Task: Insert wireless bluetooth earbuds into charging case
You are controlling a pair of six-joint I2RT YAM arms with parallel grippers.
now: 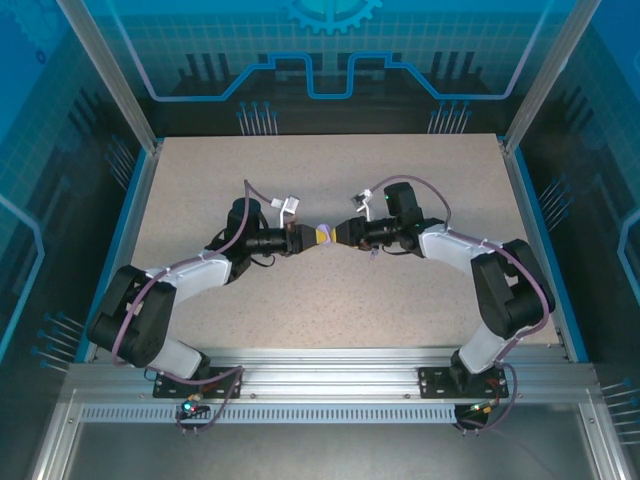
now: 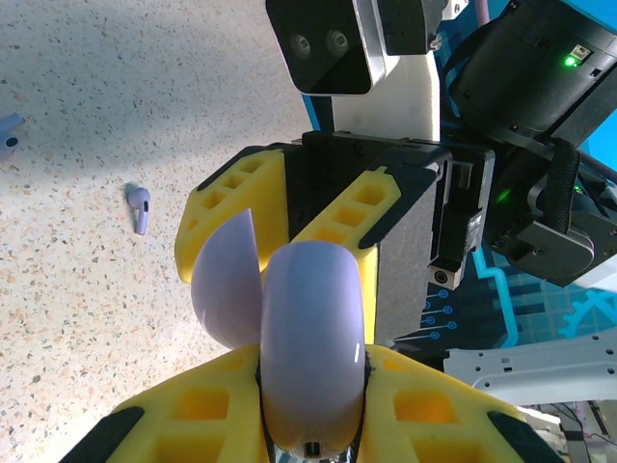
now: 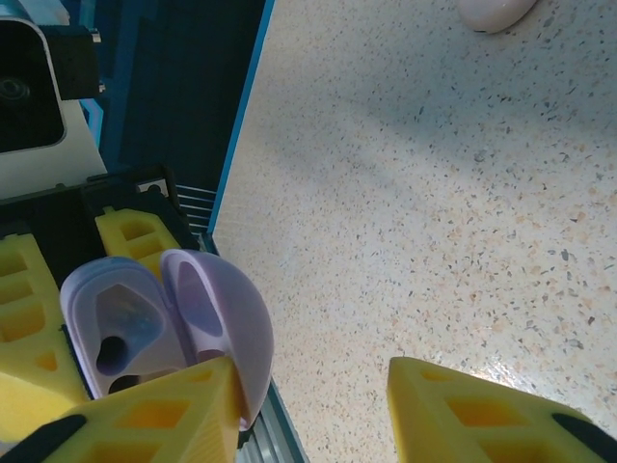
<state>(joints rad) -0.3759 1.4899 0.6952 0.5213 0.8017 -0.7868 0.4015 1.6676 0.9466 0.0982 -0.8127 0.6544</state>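
- Pinching the base of the lavender charging case [image 2: 313,309] between its yellow fingers: the left gripper [image 2: 313,362], clamped on the case and holding it off the table near the middle of the workspace.
- Opposite, the right gripper [image 3: 310,371]: jaws spread, nothing between them. It meets the left gripper nose to nose, with one finger just beside the case's lid.
- Hinged lid [image 3: 227,323]: swung open and standing beside the base, so the inside faces the right wrist camera.
- Inside of the case, the wells [image 3: 116,323]: moulded hollows are visible, with a dark shape low down. It is too unclear to call it a seated bud or a bare socket.
- Loose lavender earbud [image 2: 140,207]: lying on the table [image 2: 87,338], well apart from both grippers and untouched.
- Small bluish fragment [image 2: 8,130] at the left edge of the left wrist view: possibly another bud; cannot tell.
- Far off, a pale rounded object [image 3: 496,10]: likely part of the left arm.
- Progress, as judged: early. The case is lifted and opened, but at least one lavender bud is not yet inserted. Left to do: pick up the loose bud, seat it in a well, do the same for its mate, and close the lid.
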